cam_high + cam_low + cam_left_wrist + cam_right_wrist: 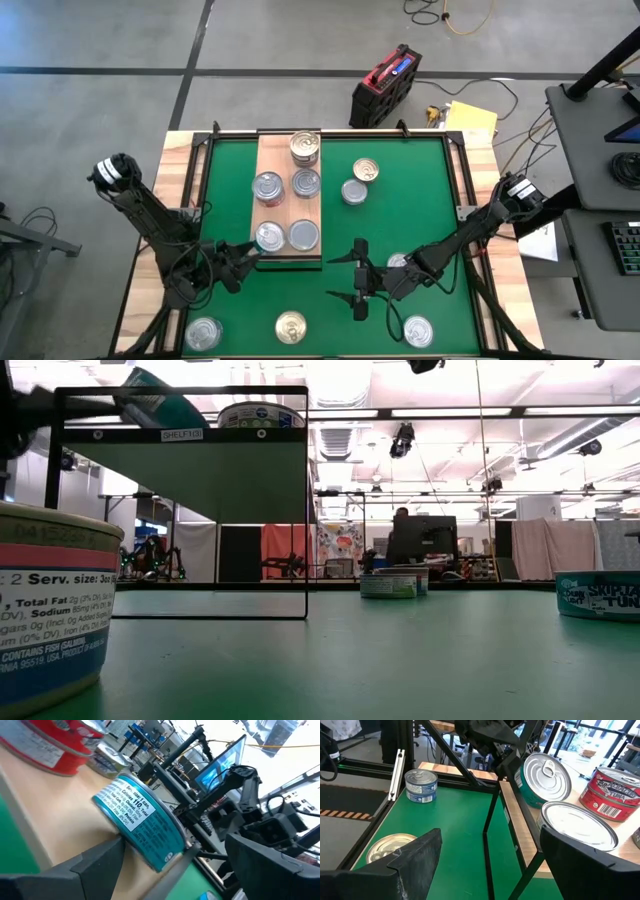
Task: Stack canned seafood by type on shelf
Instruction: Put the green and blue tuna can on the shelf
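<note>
- Closest to the low camera, a tin with a blue, white and pink label (pixel 45 615) fills the near left corner of the green mat (pixel 350 660).
- On the wooden shelf (pixel 272 158) tins stand in five places: one at its far end (pixel 305 147), two in the middle (pixel 267 187) (pixel 306 183), and two at the near end (pixel 270 236) (pixel 303 234).
- That near-left teal tin (pixel 145 825) sits tilted between the fingers (pixel 90 865) of the left gripper (pixel 243 259); the jaws stand wide on either side of it, and whether they press on it cannot be told.
- Right gripper (pixel 358 279) hovers over the mat just off the shelf's near right corner, fingers spread wide and empty.
- Two tins lie on the mat right of the shelf (pixel 366 171) (pixel 353 191).
- Loose tins also rest along the near edge: two stacked blue ones at left (pixel 203 333), one gold (pixel 290 326), one silver at right (pixel 417 330), and one partly hidden under the right arm (pixel 398 262).
</note>
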### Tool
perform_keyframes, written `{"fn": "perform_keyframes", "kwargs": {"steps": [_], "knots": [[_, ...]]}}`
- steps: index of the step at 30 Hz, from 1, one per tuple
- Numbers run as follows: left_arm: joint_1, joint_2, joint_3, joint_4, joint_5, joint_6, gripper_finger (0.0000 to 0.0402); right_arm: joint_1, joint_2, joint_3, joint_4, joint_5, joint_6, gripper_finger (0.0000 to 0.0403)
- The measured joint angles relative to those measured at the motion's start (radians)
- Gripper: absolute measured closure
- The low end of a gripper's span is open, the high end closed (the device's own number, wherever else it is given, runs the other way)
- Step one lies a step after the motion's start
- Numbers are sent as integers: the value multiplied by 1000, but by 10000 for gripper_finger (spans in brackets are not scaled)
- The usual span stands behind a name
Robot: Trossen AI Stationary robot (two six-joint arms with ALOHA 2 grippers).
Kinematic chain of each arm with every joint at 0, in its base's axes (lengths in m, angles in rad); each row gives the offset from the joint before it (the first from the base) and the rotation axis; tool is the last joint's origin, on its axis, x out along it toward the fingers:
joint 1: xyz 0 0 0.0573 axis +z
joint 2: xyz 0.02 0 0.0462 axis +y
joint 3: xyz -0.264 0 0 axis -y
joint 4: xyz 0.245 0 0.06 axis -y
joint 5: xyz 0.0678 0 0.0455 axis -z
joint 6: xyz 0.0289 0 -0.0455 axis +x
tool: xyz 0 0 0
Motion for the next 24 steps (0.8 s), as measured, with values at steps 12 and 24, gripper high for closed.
{"fn": "perform_keyframes", "kwargs": {"steps": [12,24], "knots": [[-1,-1,-15,-23,36,-21,74,0,0,0,-34,0,14,74],[-1,-1,-37,-73,64,19,74,0,0,-5,-34,0,18,74]]}}
